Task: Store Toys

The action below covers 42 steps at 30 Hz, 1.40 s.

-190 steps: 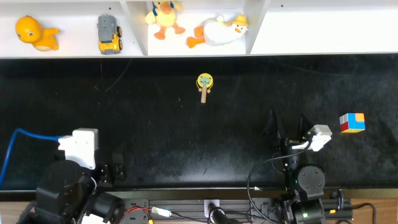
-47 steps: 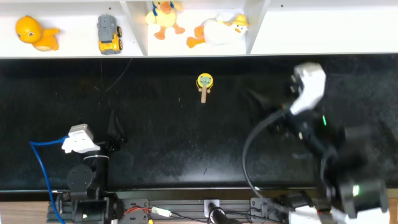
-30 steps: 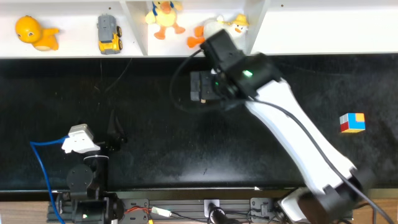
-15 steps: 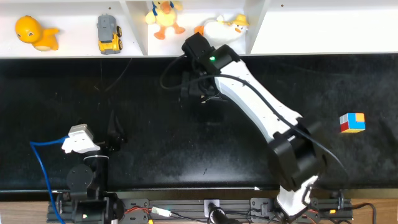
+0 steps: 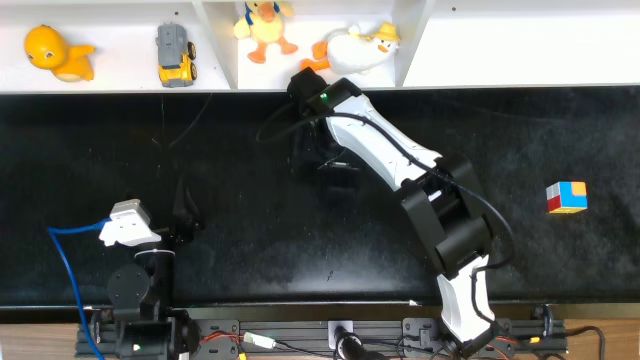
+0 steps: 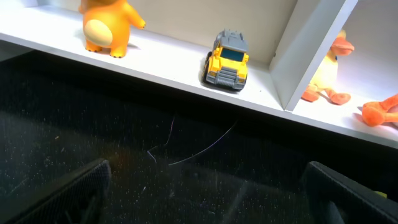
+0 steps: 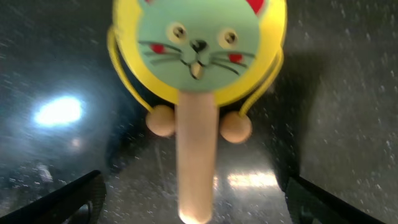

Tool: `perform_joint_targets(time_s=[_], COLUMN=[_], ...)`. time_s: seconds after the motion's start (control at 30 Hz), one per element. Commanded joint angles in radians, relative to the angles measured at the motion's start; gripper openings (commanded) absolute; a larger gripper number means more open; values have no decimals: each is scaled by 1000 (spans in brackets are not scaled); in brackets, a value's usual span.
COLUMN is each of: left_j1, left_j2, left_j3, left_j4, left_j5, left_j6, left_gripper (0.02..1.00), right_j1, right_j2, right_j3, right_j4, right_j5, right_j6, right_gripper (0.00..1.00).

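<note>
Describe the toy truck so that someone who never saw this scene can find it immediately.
Look at the white shelf along the far edge of the black table. In its left compartment, the toy truck stands next to the divider, beside an orange dinosaur-like figure. It is the only vehicle, grey and yellow with wheels; every other shelved toy is an animal.

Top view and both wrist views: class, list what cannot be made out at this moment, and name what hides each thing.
- Top view: the cat-faced rattle lies beneath the right arm, so where it rests cannot be seen there.
- Left wrist view: the white plush duck is cut off by the picture's edge, bar an orange foot.
- Top view: the colour cube is too small to tell its side faces.
</note>
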Motion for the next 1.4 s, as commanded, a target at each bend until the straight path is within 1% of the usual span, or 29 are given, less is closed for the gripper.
perform_joint_targets(time_s=[0.03, 0.07, 0.13, 0.27, 0.37, 0.57, 0.67, 0.9, 1.0, 1.07, 1.2, 1.3, 1.4], left_j1=[-6, -6, -7, -6, -6, -6, -7, -6, -7, -7, -6, -6, -7], left_j2=[-12, -12, -12, -12, -12, -12, -12, -12, -12, -12, -12, -12, -12], left_j3=[-2, -2, -2, -2, -2, -2, -2, -2, -2, -2, -2, -2, -2], left_j4=[-2, -2, -2, -2, -2, -2, -2, -2, -2, -2, -2, -2, -2], left_j5=[10, 10, 10, 10, 10, 10, 10, 10, 10, 10, 10, 10, 10], left_j6=[23, 23, 23, 23, 23, 23, 23, 23, 23, 23, 23, 23, 23], left_gripper=[998, 998, 998, 998, 998, 996, 996, 998, 998, 998, 998, 998, 996], right_j1=[10, 10, 10, 10, 10, 10, 10, 10, 8, 5, -2, -2, 1], right_j2=[42, 45, 48, 49, 49, 49, 49, 48, 48, 48, 45, 14, -75], right_j3=[15, 15, 14, 14, 14, 14, 14, 14, 15, 18, 56, 110, 148], right_j4=[35, 39, 48, 52, 52, 49, 49, 43, 26, 5, -82, -176, -269], right_j5=[-8, -8, -8, -8, -8, -8, -8, -8, -9, -23, -64, -63, -57], right_j6=[-42, -51, -69, -82, -92, -103, -103, -102, -102, -102, -103, -122, -125], right_gripper=[888, 864, 783, 560, 432, 325, 303, 205, 123, 47, 45, 45, 45])
